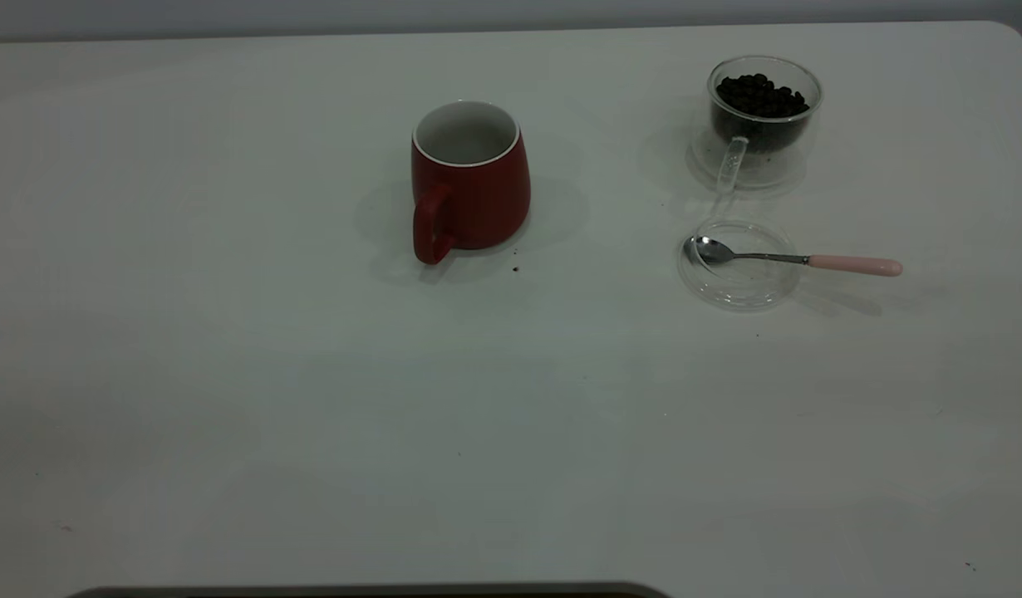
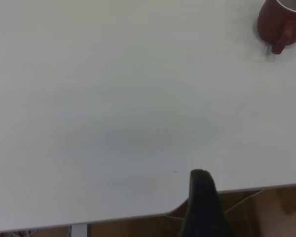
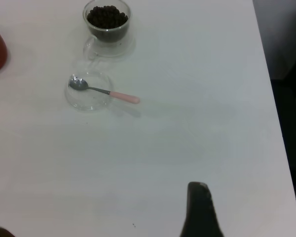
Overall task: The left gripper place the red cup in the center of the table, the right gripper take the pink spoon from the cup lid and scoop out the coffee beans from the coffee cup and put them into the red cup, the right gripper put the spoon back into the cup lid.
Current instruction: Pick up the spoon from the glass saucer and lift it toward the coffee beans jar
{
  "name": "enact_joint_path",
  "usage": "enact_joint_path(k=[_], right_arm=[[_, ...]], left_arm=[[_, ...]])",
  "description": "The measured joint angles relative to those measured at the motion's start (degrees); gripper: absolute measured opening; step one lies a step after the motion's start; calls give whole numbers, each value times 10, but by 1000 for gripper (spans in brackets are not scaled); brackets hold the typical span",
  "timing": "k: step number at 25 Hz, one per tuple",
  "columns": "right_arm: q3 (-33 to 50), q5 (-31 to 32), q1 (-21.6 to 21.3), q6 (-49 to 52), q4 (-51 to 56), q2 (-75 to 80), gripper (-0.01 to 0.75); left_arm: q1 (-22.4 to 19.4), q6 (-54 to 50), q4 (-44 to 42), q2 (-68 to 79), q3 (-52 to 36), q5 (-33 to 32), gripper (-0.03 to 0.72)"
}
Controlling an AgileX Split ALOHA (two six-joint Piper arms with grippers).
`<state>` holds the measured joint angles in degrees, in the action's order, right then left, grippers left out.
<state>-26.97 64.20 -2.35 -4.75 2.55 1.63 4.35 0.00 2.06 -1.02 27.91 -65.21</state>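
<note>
Red cup [image 1: 469, 178] looks centred on bench [image 1: 228, 374], so right claw [image 3: 200, 210], fingers' state can't tell, w/ pink spoon [image 1: 798, 260] well ahead on cup lid [image 1: 739, 286], should pinch the pink handle

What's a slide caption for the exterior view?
Red cup mid-table, empty; pink spoon resting on cup lid beside coffee cup of beans.

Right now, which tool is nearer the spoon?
Right, judging by the wrist views. The right tool sees the spoon lying on the lid farther up the table; the left tool sees only the red cup.
</note>
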Motion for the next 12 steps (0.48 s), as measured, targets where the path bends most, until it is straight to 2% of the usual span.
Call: enact_joint_path(k=[12], right_arm=[[0,0,0,1,7,0,560]], left_arm=[[0,0,0,0,0,0,569]])
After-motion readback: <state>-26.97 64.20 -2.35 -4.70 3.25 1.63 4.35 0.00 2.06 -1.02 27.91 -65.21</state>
